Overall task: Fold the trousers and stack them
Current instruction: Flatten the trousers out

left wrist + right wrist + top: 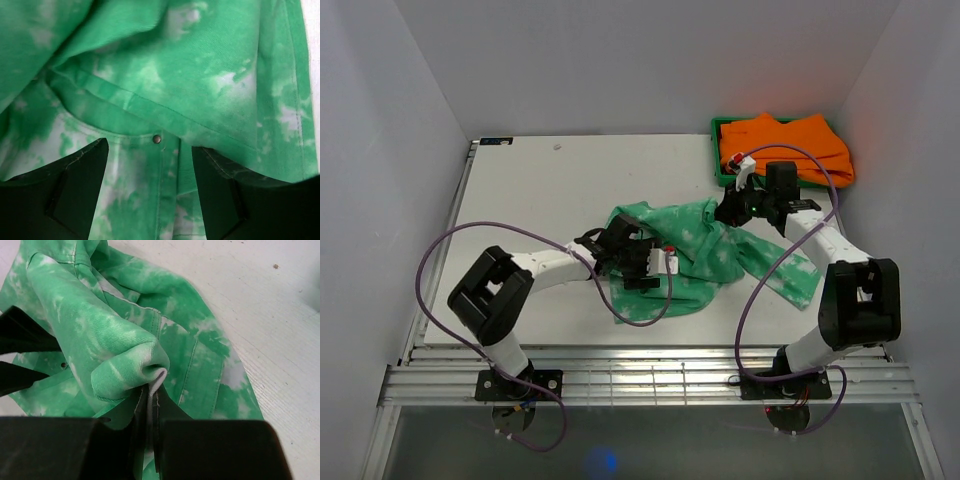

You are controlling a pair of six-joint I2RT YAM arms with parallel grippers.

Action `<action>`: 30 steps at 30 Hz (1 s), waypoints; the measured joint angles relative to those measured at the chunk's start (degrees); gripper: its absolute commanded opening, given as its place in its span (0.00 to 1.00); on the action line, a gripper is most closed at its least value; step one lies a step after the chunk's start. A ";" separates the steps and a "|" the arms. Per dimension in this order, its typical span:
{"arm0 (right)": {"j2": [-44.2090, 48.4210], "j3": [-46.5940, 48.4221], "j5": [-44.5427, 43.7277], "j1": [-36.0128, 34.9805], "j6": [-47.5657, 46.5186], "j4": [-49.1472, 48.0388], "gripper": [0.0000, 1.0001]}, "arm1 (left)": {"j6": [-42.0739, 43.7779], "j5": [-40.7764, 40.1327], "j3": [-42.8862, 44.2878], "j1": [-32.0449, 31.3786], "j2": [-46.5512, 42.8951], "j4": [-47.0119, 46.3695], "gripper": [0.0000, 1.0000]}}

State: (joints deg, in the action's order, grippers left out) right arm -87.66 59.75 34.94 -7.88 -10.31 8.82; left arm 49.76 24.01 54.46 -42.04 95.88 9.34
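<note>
White table [520, 190], trousers [705, 250] crumpled: right gripper [150, 400] pinching a fold, left gripper [149, 150] spread wide over cloth; flattening likely next.

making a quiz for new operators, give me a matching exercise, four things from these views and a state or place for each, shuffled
1 trousers
2 orange garments
3 left fingers
4 right fingers

A shut on a pinched fold
B heaped in the green bin
C crumpled mid-table
D apart, above a metal stud

Pairs: 1-C, 2-B, 3-D, 4-A
</note>
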 measured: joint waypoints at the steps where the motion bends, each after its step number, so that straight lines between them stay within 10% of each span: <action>1: -0.20 0.28 0.00 -0.02 0.15 0.00 0.08 | 0.28 -0.59 0.00 -0.59 0.85 -0.33 0.76; 6: -0.94 1.05 -0.07 0.00 0.37 0.04 0.08 | 1.05 -2.38 0.81 -1.64 4.44 -1.70 0.60; 12: -1.81 1.29 -1.46 0.17 -2.03 0.50 0.08 | -1.11 -5.03 2.73 -2.03 6.58 -2.05 0.02; 30: -2.75 4.68 -6.56 1.79 -13.68 1.66 0.08 | -30.45 -9.25 1.09 7.21 -30.62 8.94 0.00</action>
State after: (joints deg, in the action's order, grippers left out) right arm -90.41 64.42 28.38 -6.09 -23.99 10.48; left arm 19.31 14.76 55.55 -34.83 65.25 18.28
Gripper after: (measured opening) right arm 0.087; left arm 0.022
